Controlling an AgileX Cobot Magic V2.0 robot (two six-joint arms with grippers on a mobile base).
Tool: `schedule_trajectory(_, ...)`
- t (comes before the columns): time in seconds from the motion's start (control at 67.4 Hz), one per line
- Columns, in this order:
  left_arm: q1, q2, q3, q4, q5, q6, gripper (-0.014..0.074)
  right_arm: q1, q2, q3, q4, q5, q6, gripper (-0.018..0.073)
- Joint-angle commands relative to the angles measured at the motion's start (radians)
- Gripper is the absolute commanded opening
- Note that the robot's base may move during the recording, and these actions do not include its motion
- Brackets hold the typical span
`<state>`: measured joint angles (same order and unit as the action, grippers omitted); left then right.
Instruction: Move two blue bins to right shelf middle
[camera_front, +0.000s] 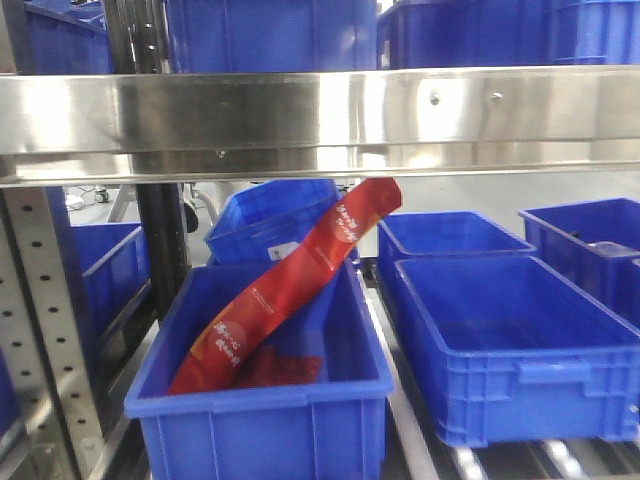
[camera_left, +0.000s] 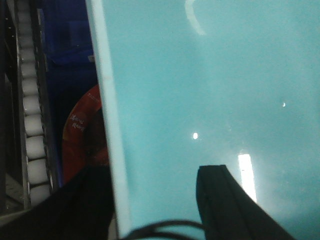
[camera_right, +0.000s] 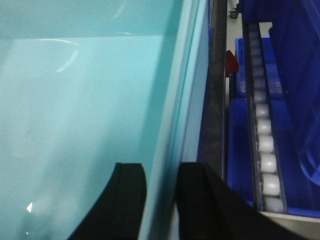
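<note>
In both wrist views a blue bin that looks pale teal in the glare fills the frame, in the left wrist view (camera_left: 210, 75) and in the right wrist view (camera_right: 75, 100). My left gripper (camera_left: 155, 200) straddles its left wall with the jaws wide apart, one finger outside against the rim and the other well inside. My right gripper (camera_right: 161, 200) is shut on its right wall, one finger on each side of the rim. Neither gripper shows in the front view, where several blue bins (camera_front: 510, 340) sit on the shelf.
A steel shelf beam (camera_front: 320, 120) crosses the front view, with more blue bins above it. A long red packet (camera_front: 290, 290) leans out of the near-left bin (camera_front: 260, 410); it also shows in the left wrist view (camera_left: 82, 130). Roller tracks (camera_right: 265, 140) run beside the held bin.
</note>
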<state>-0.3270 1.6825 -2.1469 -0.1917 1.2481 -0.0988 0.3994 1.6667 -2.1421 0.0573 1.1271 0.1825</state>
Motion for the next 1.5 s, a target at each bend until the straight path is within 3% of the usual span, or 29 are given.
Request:
schedule_trajectory(0.0,-0.015,-0.031,-0.020,-0.155,-0.042,0.042,-0.0111,0.002,-0.001,-0.011,0.021,-0.117,0.010,-0.0162)
schedule_trajectory(1.485,-0.015,-0.031,-0.020,-0.155,-0.042,0.042,-0.0111,0.002,-0.001,-0.011,0.021,-0.117,0.010,-0.0162)
